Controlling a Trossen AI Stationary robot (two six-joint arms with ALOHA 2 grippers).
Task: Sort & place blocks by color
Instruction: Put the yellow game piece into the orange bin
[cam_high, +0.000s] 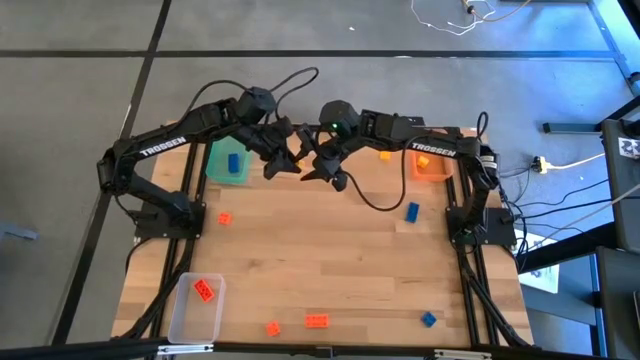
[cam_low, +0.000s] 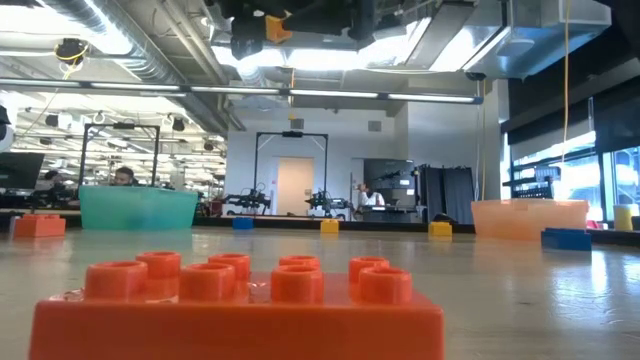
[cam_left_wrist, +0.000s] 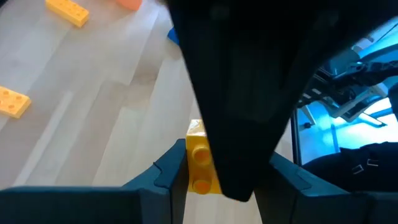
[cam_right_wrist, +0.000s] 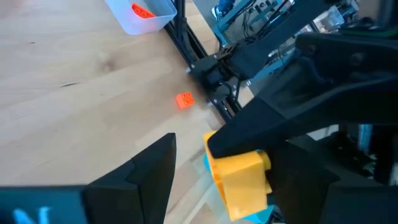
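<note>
Both arms meet above the table's far middle. My left gripper (cam_high: 283, 155) is shut on a yellow block (cam_high: 298, 158), lifted high off the wood. My right gripper (cam_high: 314, 163) is open, and its fingers stand on either side of that block (cam_right_wrist: 239, 177); whether they touch it I cannot tell. Other blocks lie loose: red-orange ones (cam_high: 225, 218) (cam_high: 317, 321) (cam_high: 273, 328), blue ones (cam_high: 412, 211) (cam_high: 428, 319) and two yellow ones (cam_high: 385, 155). The green tray (cam_high: 220, 172) holds a blue block (cam_high: 235, 165). The orange tray (cam_high: 436, 170) holds a yellow one (cam_high: 422, 160), and the clear tray (cam_high: 190, 315) a red one (cam_high: 204, 290). My left gripper (cam_left_wrist: 227, 168) has the yellow block's side against one finger (cam_left_wrist: 171, 171). The right arm's dark finger hides the block's other side. The block is lifted clear of the table, held level from the table's left.
A red-orange block (cam_low: 240, 300) lies at the near edge, right in front of the low camera. The trays stand at the far left, far right and near left corners. Arm bases and cables flank the table. Bare wood lies across the middle (cam_high: 320, 250).
</note>
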